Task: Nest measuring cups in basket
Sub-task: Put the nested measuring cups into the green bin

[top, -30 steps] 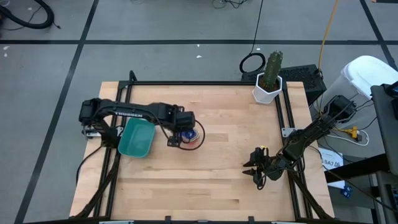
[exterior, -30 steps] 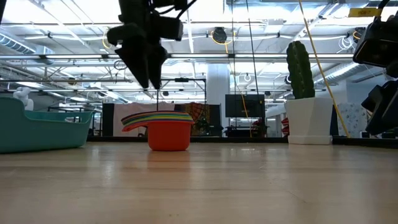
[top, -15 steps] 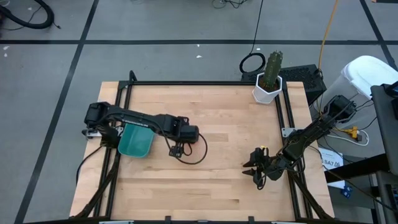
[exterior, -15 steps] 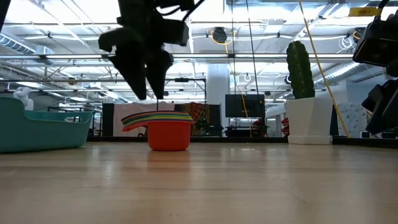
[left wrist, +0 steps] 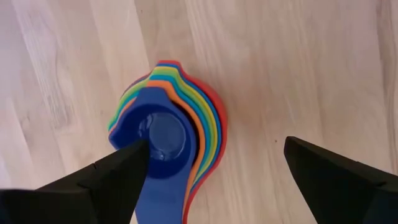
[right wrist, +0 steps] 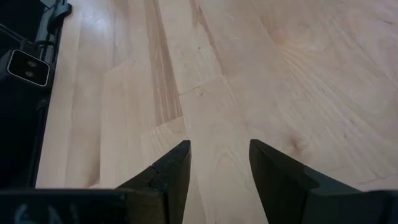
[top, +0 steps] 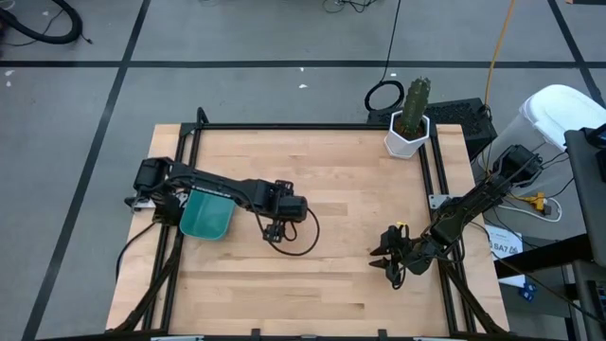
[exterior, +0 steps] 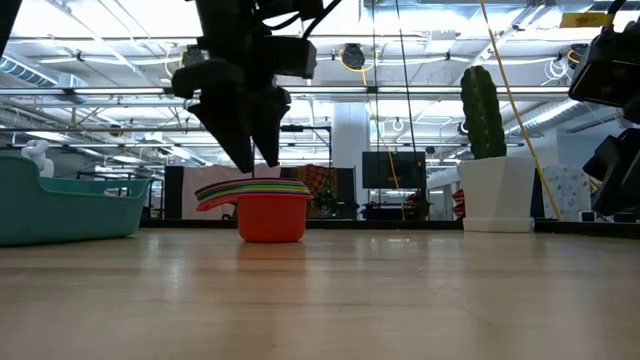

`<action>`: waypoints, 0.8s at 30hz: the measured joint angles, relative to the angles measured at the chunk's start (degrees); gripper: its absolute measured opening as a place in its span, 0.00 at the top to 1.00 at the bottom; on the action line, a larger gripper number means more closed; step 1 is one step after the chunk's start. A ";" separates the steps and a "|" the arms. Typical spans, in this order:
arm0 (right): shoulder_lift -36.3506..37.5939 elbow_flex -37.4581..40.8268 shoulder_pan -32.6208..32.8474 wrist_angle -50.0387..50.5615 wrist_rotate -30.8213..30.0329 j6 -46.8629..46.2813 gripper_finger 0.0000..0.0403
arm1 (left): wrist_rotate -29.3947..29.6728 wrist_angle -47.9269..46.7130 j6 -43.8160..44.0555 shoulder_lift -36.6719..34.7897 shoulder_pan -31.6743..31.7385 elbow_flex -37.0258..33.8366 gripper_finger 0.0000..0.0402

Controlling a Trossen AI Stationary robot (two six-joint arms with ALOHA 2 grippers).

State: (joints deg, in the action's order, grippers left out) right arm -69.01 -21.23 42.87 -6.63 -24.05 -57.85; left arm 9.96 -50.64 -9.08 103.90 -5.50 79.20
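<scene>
The measuring cups (left wrist: 169, 140) stand nested in one stack on the table, the red one outermost (exterior: 270, 218) and a blue one innermost, with their handles fanned to one side. My left gripper (left wrist: 216, 150) hovers open just above the stack (exterior: 258, 162), one finger over the blue cup and the other over bare wood, touching nothing. In the high view the left gripper (top: 276, 224) hides the cups. The teal basket (top: 206, 214) sits on the table to the left of the stack (exterior: 60, 208). My right gripper (top: 388, 256) waits open near the table's right side (right wrist: 217, 155).
A white pot with a cactus (top: 409, 133) stands at the table's far right corner (exterior: 495, 190). A black cable hangs in a loop from the left arm. Bare wood lies between the two arms.
My left gripper has moved toward the table's near edge and slightly right, and has come down closer to the cup stack, so that it now covers the cups in the high view. The cups and the basket have stayed put.
</scene>
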 joint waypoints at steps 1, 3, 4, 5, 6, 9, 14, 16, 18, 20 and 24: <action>0.00 0.00 0.00 0.01 0.03 -0.01 0.62 | 0.00 0.22 0.00 0.23 0.00 0.00 0.07; 0.00 0.00 0.00 -0.03 0.11 -0.01 0.62 | 0.00 0.70 0.01 0.58 0.04 0.00 0.07; 0.00 0.00 0.00 -0.01 0.13 -0.01 0.62 | -0.01 0.56 0.00 0.61 0.04 0.00 0.07; 0.00 0.00 0.00 -0.04 0.13 -0.01 0.62 | 0.00 0.50 -0.01 0.62 0.04 0.00 0.07; 0.00 0.00 0.00 -0.04 0.13 0.00 0.62 | 0.00 0.70 -0.03 0.86 0.04 0.01 0.07; 0.00 0.00 0.00 -0.03 0.13 -0.01 0.62 | 0.00 0.90 -0.03 1.81 0.04 -0.16 0.07; 0.00 0.00 0.00 -0.22 0.31 -0.02 0.62 | 0.21 1.78 -0.15 2.72 0.04 -1.54 0.07; 0.00 0.00 0.00 -0.28 0.33 -0.01 0.62 | 0.59 1.93 -0.22 3.48 0.04 -2.15 0.07; 0.00 0.00 0.00 -0.44 0.33 -0.02 0.62 | 0.93 3.82 -0.39 3.89 0.04 -3.02 0.07; 0.00 0.00 0.00 -0.43 0.33 -0.02 0.62 | 1.26 5.52 -0.45 3.69 0.04 -4.25 0.07; 0.00 0.00 0.00 -0.45 0.35 -0.84 0.62 | 3.29 9.74 -0.33 3.61 0.00 -6.01 0.07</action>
State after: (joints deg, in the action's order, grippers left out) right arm -69.01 -21.23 42.87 -7.08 -23.70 -58.69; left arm 13.25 -40.90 -9.41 107.50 -5.50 73.19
